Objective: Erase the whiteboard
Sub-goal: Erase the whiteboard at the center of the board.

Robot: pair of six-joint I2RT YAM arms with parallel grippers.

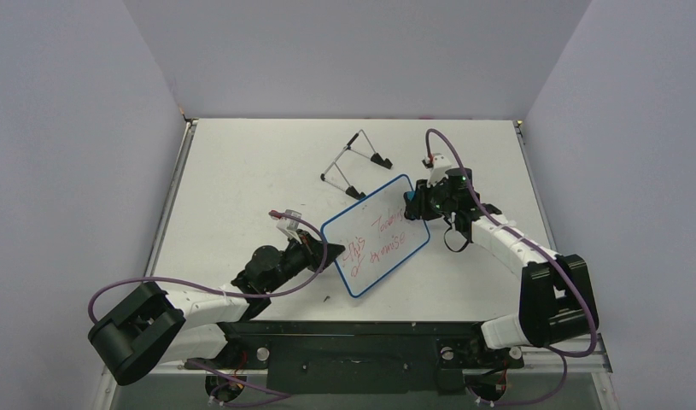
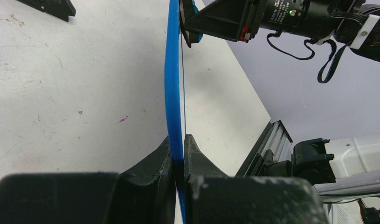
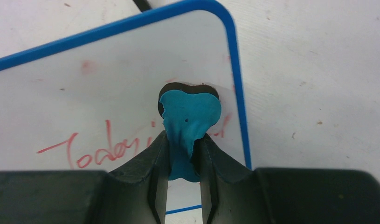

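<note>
item 1: whiteboard [image 1: 377, 237]. white panel with a blue frame and rounded corners, set diagonally near the middle of the table [image 1: 242, 171], between the two arms. the left wrist view shows it edge-on as a thin blue strip. whether its far edge rests on the table cannot be told.

item 2: red writing [image 3: 92, 151]. two lines of script across the board's face. the word "today" is legible in the right wrist view, and the rest is too small to read. faint pink smears show above it.

item 3: left gripper [image 2: 178, 144]. black fingers pressed together on the board's frame at its near-left edge, one on each face.

item 4: right gripper [image 3: 184, 144]. at the board's far-right corner, fingers pinching the eraser from both sides.

item 5: eraser [image 3: 190, 114]. teal body with a dark pad beyond it. the pad sits against the board's face just inside the blue frame, beside the end of "today".

item 6: wire stand [image 1: 381, 161]. thin metal frame with black feet, on the table beyond the board and apart from it.

item 7: purple cable [image 1: 156, 282]. runs along the left arm, with a matching one looped over the right arm.

item 8: red speck [image 2: 122, 120]. a small mark on the tabletop left of the board's edge, among scuffs.
</note>
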